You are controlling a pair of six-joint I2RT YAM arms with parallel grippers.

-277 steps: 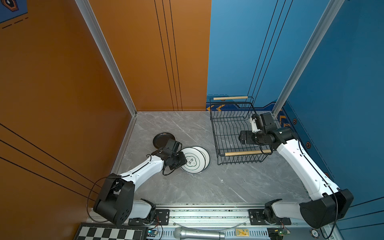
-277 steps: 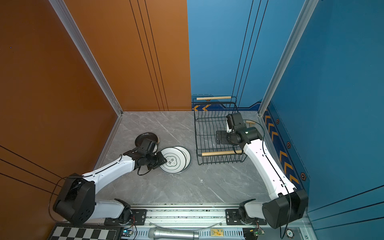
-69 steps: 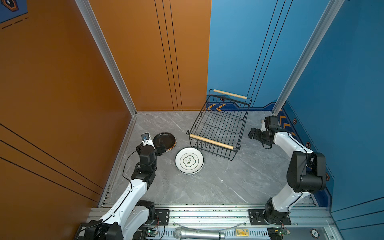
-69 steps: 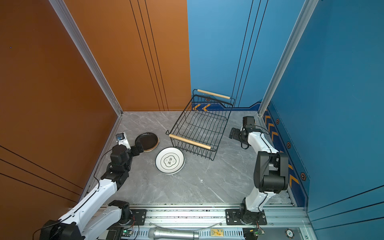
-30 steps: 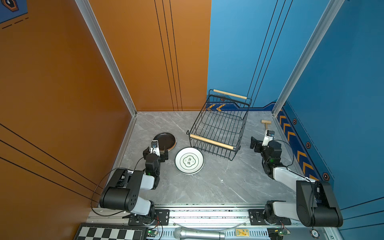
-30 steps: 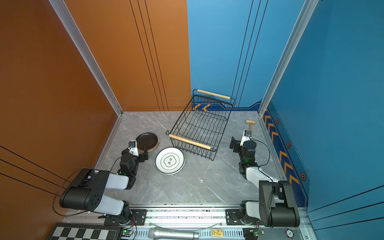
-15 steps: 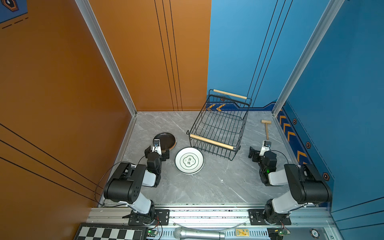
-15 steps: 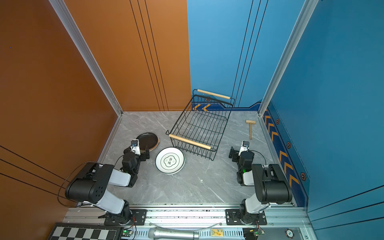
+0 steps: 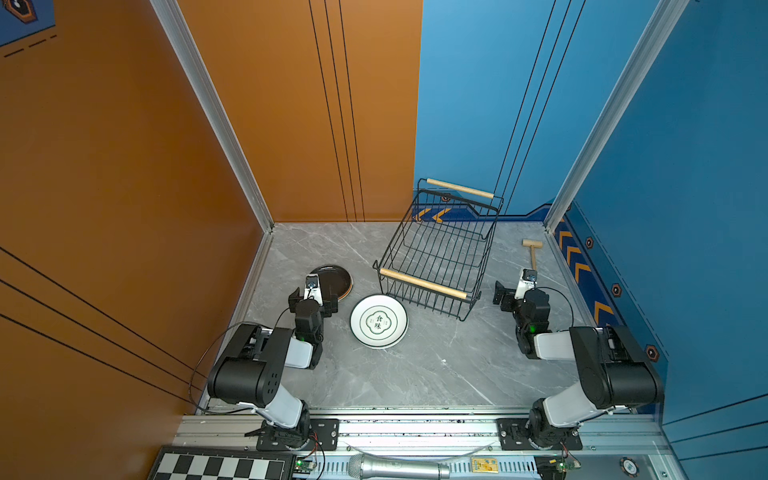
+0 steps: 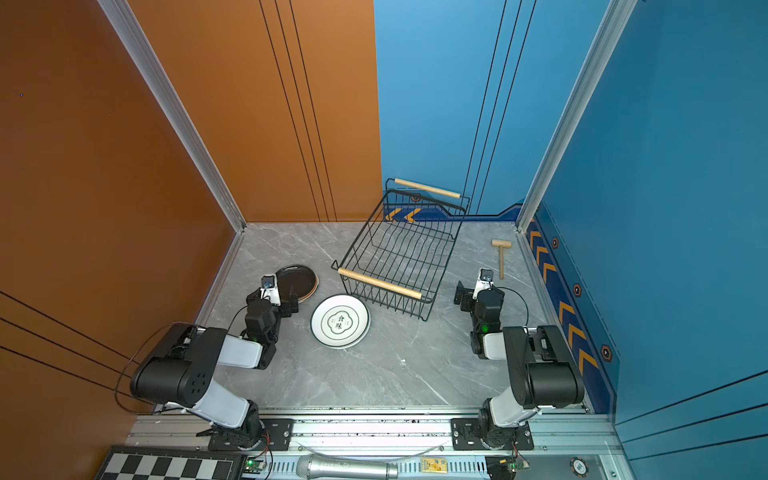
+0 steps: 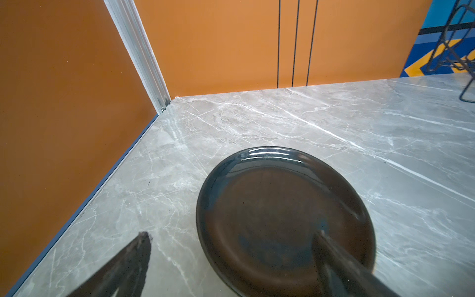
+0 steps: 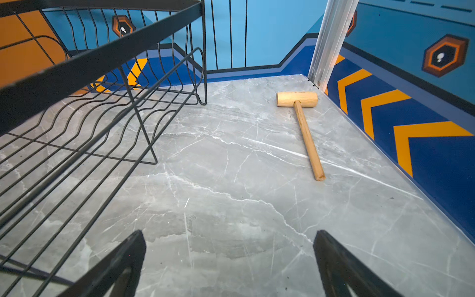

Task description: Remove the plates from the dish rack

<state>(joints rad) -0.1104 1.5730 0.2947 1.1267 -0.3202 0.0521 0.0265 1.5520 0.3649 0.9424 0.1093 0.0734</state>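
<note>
op: while both arms sit folded low at my end, i read the left gripper (image 9: pixel 312 300) with jaws spread wide, one finger over the dark plate (image 11: pixel 270 205); touching or not, i can't tell.
obs: and the right?
op: right gripper (image 12: pixel 228 232) jaws spread wide too, only bare table (image 12: pixel 231 167) between them. a wooden mallet (image 12: pixel 305 123) lies ahead, near the blue wall.
obs: where's the dish rack?
op: dish rack (image 9: pixel 436 253) stands skewed towards the back. the white plate (image 9: pixel 378 321) lies flat just beside its near handle, the dark plate further left.
</note>
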